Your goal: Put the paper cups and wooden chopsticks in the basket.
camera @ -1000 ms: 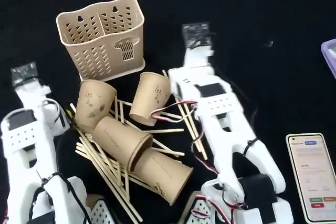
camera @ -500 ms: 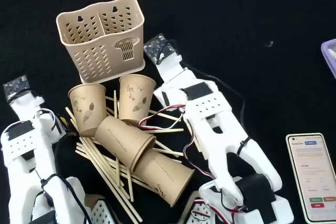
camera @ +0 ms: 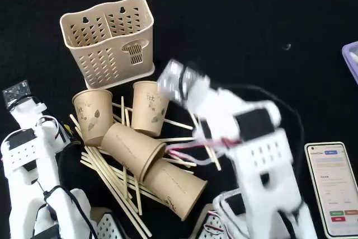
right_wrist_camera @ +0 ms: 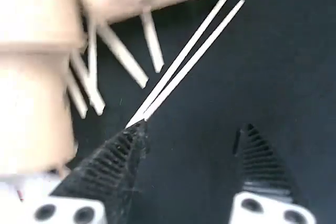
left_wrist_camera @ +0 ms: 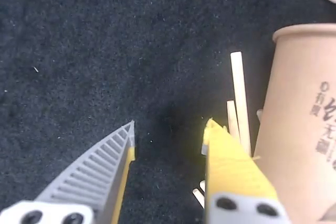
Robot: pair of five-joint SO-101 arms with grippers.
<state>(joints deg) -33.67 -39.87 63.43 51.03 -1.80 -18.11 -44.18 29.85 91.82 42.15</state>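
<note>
Where the arm bases crowd the near edge of the black table (camera: 291,20), a smartphone (camera: 334,187) lies flat to the right. Just beyond the bases is a loose criss-cross of wooden chopsticks (camera: 112,186). Two paper cups rest on their sides on top of it, the near cup (camera: 173,187) touching the second cup (camera: 131,150). Farther back sit the left cup (camera: 92,115) and the right cup (camera: 149,107), wide ends toward the basket. I cannot tell whether they stand or lean. The left gripper (left_wrist_camera: 168,135) hangs over bare table beside the left cup, fingers apart with nothing between them. Its yellow finger (left_wrist_camera: 231,166) is just beside some chopstick ends. The right gripper (right_wrist_camera: 191,129) is also spread and empty, well above the table, with one fingertip in line with the ends of a chopstick pair (right_wrist_camera: 194,45). From above it sits just beside the right cup. Farthest off, the beige perforated basket (camera: 109,40) stands upright with two compartments. All cups and chopsticks lie outside it. A purple object (camera: 352,60) shows at the right edge.
</note>
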